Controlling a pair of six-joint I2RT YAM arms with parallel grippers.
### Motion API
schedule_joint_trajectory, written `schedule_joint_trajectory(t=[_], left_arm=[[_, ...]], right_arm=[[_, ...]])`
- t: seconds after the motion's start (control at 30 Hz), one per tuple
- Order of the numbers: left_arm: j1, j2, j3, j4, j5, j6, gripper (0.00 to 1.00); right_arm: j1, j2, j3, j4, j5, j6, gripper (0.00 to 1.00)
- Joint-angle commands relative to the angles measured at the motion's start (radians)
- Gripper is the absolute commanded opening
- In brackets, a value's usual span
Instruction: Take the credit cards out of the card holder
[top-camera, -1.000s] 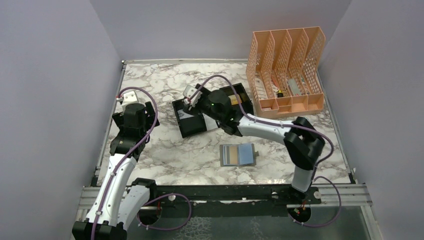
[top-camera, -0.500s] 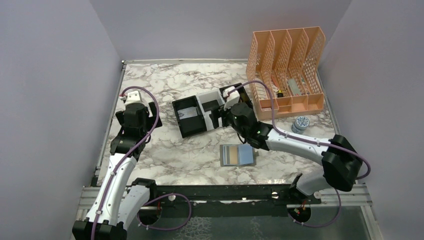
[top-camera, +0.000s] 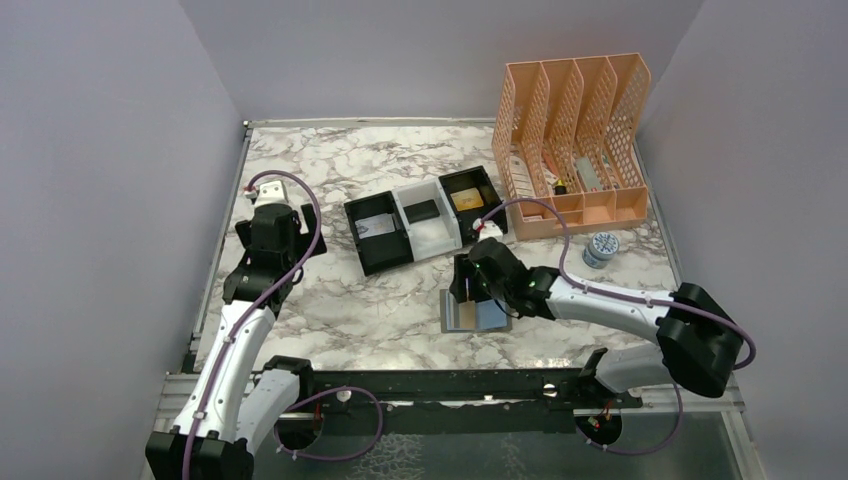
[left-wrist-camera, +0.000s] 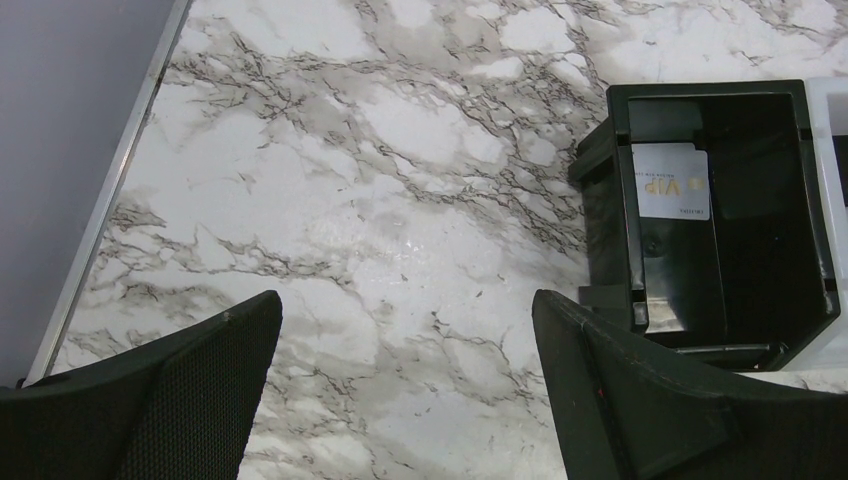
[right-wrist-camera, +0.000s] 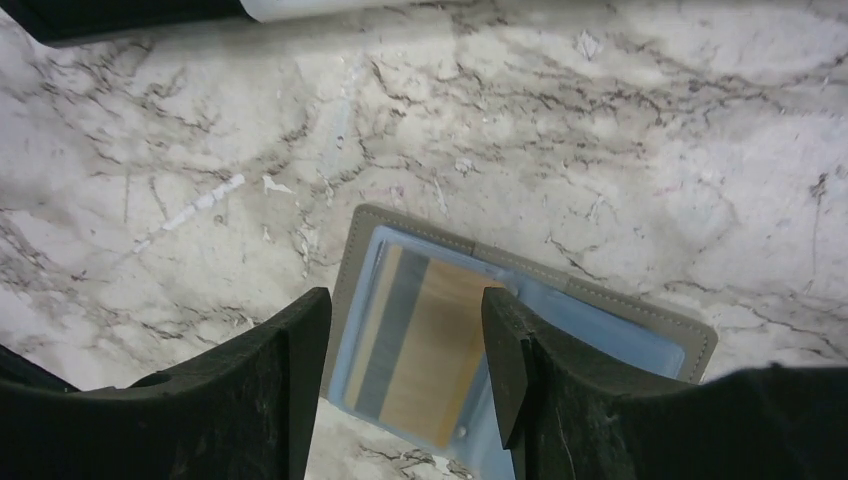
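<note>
Fingers (right-wrist-camera: 270, 380) of right gripper (right-wrist-camera: 405, 300): stand apart, clasp nothing, hang low over the card holder (right-wrist-camera: 600, 335). Frame between them, in the wrist view, one panel of that holder and the credit card (right-wrist-camera: 425, 350) tucked into it (tan-gold face, dark stripe along one long side). Cannot tell whether the tips touch the holder.

Card holder: lies open and flat on the marble table (top-camera: 330, 300), blue-grey inside up, grey-taupe edge showing round it. Sits near the front middle of the table, partly under the right gripper in the top view. Other panel: looks pale blue; cannot tell whether a card sits in it.

Farther back, apart from the holder: three-compartment tray (top-camera: 440, 235), black at both ends and white in the middle. Holds a gold-yellow card (top-camera: 466, 200) in the right black compartment, a small black item (top-camera: 423, 210) in the white one, a white VIP card (left-wrist-camera: 672, 180) in the left black one.

Far right corner: peach mesh file rack (top-camera: 570, 140), with a small round tin (top-camera: 600, 247) just in front of it.

Left gripper (left-wrist-camera: 405, 310): fingers spread wide, grip nothing, hang above the marble left of the tray.
</note>
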Motion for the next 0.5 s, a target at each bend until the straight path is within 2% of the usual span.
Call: schedule_joint_trajectory(t=[0.0,0.47], left_arm=[[0.004,0.005,-0.015,0.025,0.033,0.008,0.99],[0.003,0.008,-0.018,0.029,0.030,0.008,0.99]], right_arm=[[0.002,0.053,0.026,-0.090,-0.026,0.049,0.56],[0.055,0.136,0.087,-0.158,0.067,0.041,0.46]])
